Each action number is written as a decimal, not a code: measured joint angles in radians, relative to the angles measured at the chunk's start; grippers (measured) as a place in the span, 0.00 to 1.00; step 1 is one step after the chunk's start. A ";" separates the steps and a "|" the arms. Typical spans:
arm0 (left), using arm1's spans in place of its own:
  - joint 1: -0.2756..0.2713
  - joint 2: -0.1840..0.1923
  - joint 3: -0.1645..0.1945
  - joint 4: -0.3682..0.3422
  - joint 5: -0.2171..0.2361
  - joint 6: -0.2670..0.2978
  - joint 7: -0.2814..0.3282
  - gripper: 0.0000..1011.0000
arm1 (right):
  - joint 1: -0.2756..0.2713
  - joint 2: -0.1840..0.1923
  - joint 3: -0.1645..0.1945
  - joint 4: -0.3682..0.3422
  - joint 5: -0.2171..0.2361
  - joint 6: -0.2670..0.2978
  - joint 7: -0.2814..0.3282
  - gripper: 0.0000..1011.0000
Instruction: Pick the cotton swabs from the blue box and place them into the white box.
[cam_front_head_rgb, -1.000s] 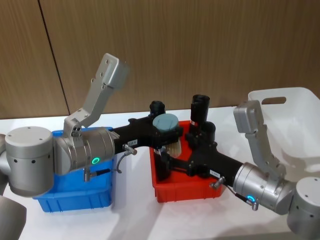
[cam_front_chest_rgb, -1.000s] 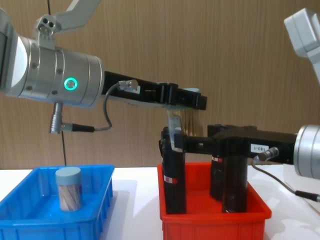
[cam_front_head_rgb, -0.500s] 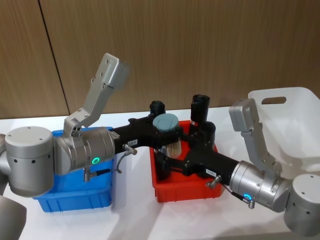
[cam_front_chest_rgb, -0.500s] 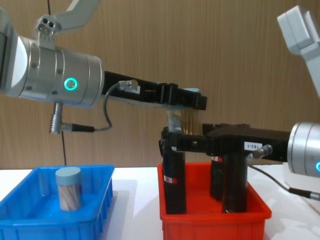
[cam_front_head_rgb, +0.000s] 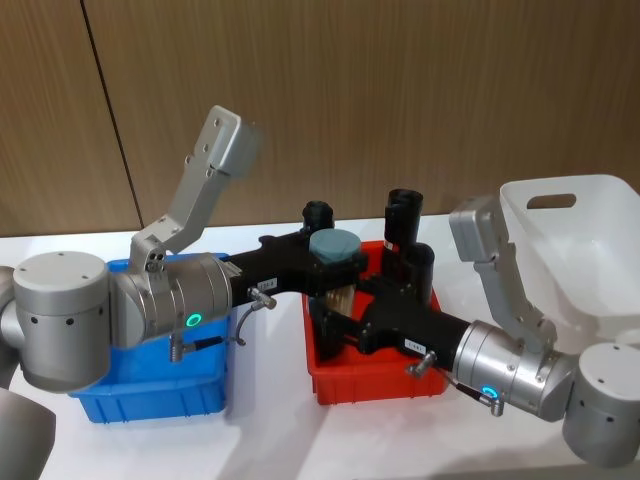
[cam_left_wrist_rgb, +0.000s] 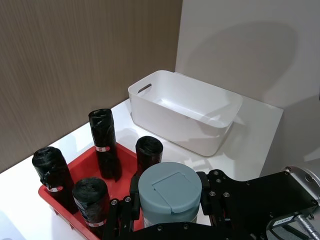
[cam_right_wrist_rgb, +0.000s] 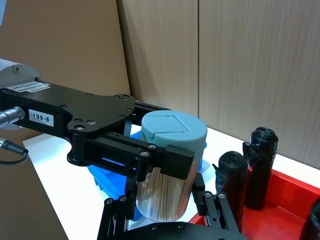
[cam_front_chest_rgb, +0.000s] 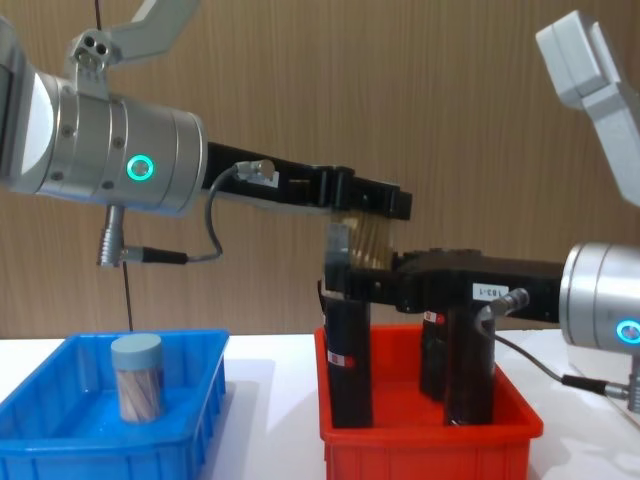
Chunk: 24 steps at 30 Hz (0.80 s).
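A clear tub of cotton swabs with a pale blue-grey lid hangs in the air over the red bin, and my left gripper is shut on its upper part. My right gripper reaches in from the right, closing, its fingers against the lower half of the tub. A second tub of cotton swabs stands upright in the blue box at the left. The white box sits at the far right, empty in the left wrist view.
A red bin between the two boxes holds several tall black rolls with red-white labels, standing right under both grippers. A wood-panelled wall runs behind the white table.
My right arm has pushed leftward, bringing its closing fingers around the lower half of the held tub. The left gripper and the tub have stayed nearly still.
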<state>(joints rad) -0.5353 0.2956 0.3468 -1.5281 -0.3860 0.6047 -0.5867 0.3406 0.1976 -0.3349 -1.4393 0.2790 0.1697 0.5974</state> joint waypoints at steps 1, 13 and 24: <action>0.000 0.000 0.000 0.000 0.000 0.000 0.000 0.66 | 0.002 -0.001 -0.001 0.002 0.000 0.001 0.002 0.65; 0.000 -0.001 0.001 0.000 -0.001 0.000 -0.001 0.73 | 0.011 -0.005 -0.013 0.009 0.005 0.002 0.017 0.65; 0.000 -0.001 0.001 0.000 -0.001 0.000 -0.001 0.99 | 0.015 -0.002 -0.014 0.011 0.010 -0.001 0.017 0.65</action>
<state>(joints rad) -0.5352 0.2950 0.3478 -1.5281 -0.3868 0.6046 -0.5874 0.3552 0.1952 -0.3489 -1.4288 0.2885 0.1690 0.6143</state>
